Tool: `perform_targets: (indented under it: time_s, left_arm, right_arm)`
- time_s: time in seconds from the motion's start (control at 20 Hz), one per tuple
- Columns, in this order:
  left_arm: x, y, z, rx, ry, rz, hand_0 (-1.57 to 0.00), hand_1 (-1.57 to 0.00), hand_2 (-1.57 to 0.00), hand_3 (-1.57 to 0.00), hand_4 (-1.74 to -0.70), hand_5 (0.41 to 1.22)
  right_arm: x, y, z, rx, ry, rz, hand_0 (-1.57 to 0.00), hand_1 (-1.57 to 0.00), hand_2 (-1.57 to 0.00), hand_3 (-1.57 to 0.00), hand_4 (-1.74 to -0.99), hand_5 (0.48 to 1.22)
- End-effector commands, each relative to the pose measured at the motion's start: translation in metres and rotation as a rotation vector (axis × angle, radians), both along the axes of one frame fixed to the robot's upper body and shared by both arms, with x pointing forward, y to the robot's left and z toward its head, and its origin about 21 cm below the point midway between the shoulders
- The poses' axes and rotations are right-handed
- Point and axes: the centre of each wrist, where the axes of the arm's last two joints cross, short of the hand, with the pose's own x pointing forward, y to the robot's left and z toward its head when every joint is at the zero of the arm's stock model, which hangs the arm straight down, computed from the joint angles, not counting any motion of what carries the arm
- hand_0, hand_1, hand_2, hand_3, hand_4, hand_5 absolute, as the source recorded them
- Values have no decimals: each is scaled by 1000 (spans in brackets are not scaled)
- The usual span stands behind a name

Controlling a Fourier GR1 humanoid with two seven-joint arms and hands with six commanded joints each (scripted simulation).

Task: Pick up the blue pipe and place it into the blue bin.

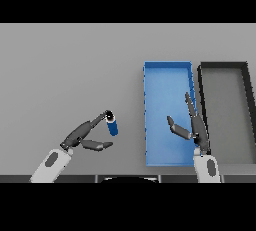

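I was at the first step: getting hold of the pipe (113,125). It stood on the counter (70,65) near the front edge, just left of the blue bin (167,70). My left hand (82,136) reached for it, fingers straight and thumb apart, one fingertip touching its top end. I was not holding it. My right hand (194,125) hung open over the bin's right side. Next I had to close my left fingers round the pipe, lift it, and carry it right to the bin.
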Motion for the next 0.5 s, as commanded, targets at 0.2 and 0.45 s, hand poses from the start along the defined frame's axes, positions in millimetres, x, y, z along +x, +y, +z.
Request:
perform_targets:
  time_s: [0.2,0.45]
  left_arm:
    - [17,-22,-11,-27,-9,-9,1,1,1,1,-1120,456]
    - [24,-40,-18,1,-9,-13,1,1,1,1,-1062,420]
  right_arm:
    - [-1,0,1,-2,-21,-1,1,1,1,1,-1211,634]
    - [-5,-6,-3,-11,-19,-7,1,1,1,1,-1214,645]
